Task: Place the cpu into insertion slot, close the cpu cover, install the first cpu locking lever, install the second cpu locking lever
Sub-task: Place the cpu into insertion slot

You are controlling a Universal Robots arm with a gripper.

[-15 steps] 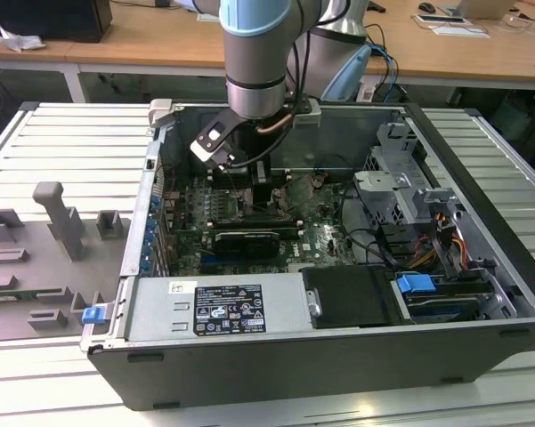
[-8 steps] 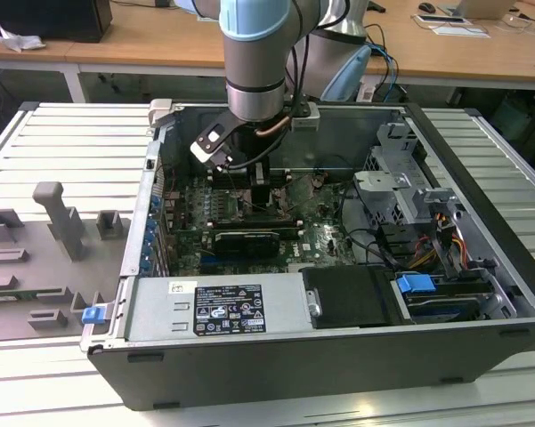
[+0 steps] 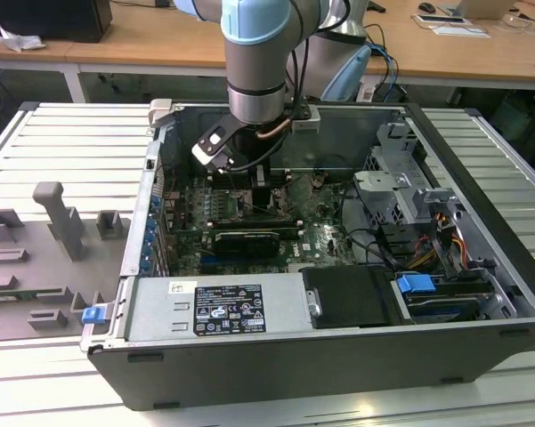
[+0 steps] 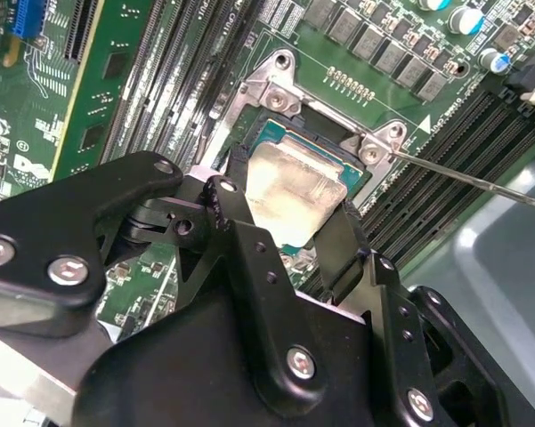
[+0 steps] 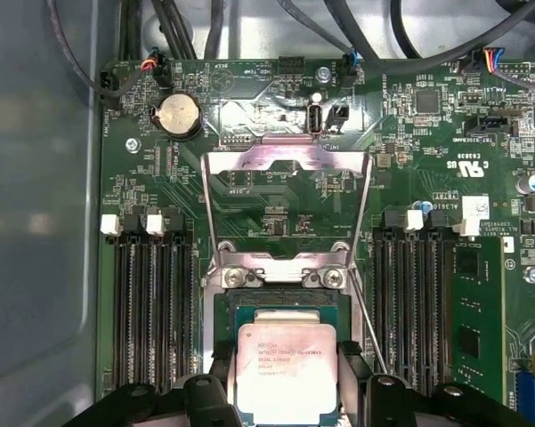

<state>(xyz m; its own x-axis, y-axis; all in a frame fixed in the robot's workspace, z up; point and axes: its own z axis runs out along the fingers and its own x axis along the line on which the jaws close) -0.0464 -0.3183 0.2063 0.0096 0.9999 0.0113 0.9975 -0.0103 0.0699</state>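
Observation:
In both wrist views the cpu [image 5: 285, 365] [image 4: 295, 182], a small square chip with a pale metal top, is held above the insertion slot [image 5: 283, 309] [image 4: 313, 117]. My gripper [image 5: 287, 378] [image 4: 285, 218] [image 3: 254, 182] is shut on it, one black finger [image 5: 224, 369] against each of two opposite edges. The cpu cover [image 5: 285, 162] stands swung back, its silvery frame open behind the slot. A thin locking lever [image 5: 367, 325] [image 4: 481, 180] juts out unlatched beside the slot. In the exterior view my arm reaches down into the open computer case [image 3: 481, 133].
Long black memory slots [image 5: 151, 302] [image 5: 414, 302] flank the socket. A coin battery [image 5: 178, 114] and cables [image 5: 187, 27] lie beyond the cover. A power supply [image 3: 222, 307] and drive cage [image 3: 401, 169] crowd the case. Grey fixtures [image 3: 58, 213] stand at the exterior view's left.

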